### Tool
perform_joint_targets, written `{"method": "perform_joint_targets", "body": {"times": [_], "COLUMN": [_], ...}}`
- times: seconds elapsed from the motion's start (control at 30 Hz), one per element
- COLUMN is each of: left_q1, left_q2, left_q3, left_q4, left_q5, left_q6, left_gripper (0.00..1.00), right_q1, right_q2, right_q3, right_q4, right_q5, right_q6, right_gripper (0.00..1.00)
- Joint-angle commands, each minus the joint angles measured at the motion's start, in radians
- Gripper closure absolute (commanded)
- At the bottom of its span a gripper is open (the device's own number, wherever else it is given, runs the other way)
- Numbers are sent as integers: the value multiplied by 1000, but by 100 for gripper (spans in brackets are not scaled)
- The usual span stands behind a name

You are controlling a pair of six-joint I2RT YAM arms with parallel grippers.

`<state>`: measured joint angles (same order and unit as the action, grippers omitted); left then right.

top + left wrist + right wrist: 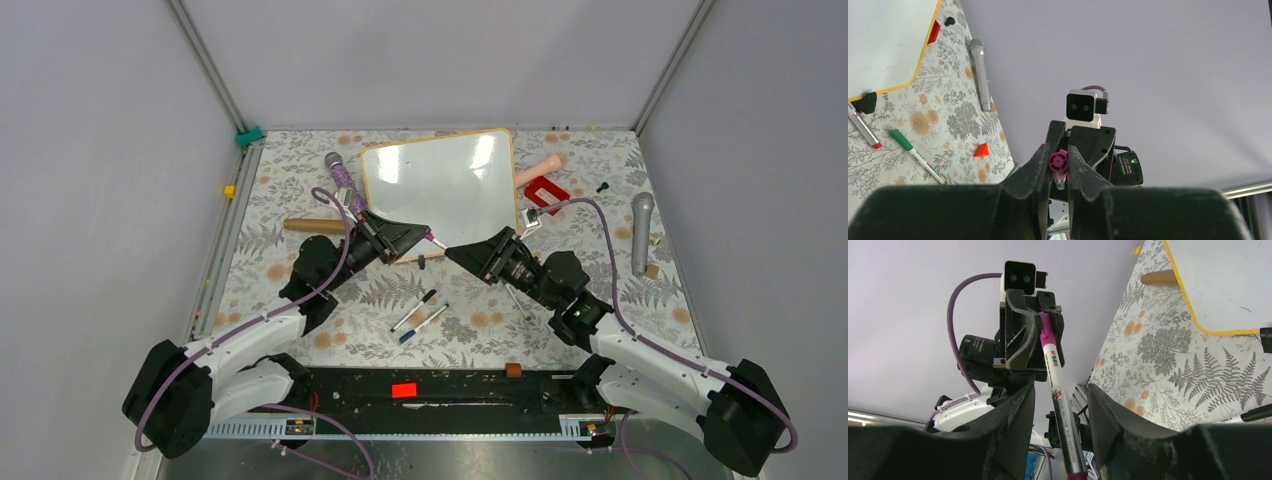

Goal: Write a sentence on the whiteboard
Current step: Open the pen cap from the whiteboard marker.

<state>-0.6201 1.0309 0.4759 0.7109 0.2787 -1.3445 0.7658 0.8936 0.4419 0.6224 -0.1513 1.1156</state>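
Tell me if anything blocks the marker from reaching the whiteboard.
Nothing visible does. The left pincer holds the marker in the air at the near edge of the whiteboard, with the right pincer open around its barrel.

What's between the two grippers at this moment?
A magenta marker bridges them: the left gripper clamps its cap end, and the right gripper sits open around its barrel. This is clearest in the right wrist view.

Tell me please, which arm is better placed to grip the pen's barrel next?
Right, probably: the right claw, open, straddles the pen, whose cap the left claw clamps.
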Motion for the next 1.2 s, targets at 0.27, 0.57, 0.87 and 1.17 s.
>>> {"method": "perform_joint_targets", "body": {"times": [0.27, 0.57, 0.87, 1.17], "left_q1": [5, 5, 3, 5], "left_q2": [13, 38, 62, 71], "left_q3": [25, 0, 2, -8], "left_q4": [93, 142, 167, 181], "left_q5": [37, 57, 85, 92], "left_q6": [-36, -72, -91, -101], "left_gripper": [100, 100, 100, 100], "right_q1": [5, 5, 5, 6], "right_q2": [-5, -22, 4, -6], "right_q3": [38, 29, 36, 31], "right_q4": [74, 58, 86, 91], "right_q5": [9, 34, 15, 21], "right_q6": [1, -10, -7, -14], "right_gripper": [63, 78, 67, 74]}}
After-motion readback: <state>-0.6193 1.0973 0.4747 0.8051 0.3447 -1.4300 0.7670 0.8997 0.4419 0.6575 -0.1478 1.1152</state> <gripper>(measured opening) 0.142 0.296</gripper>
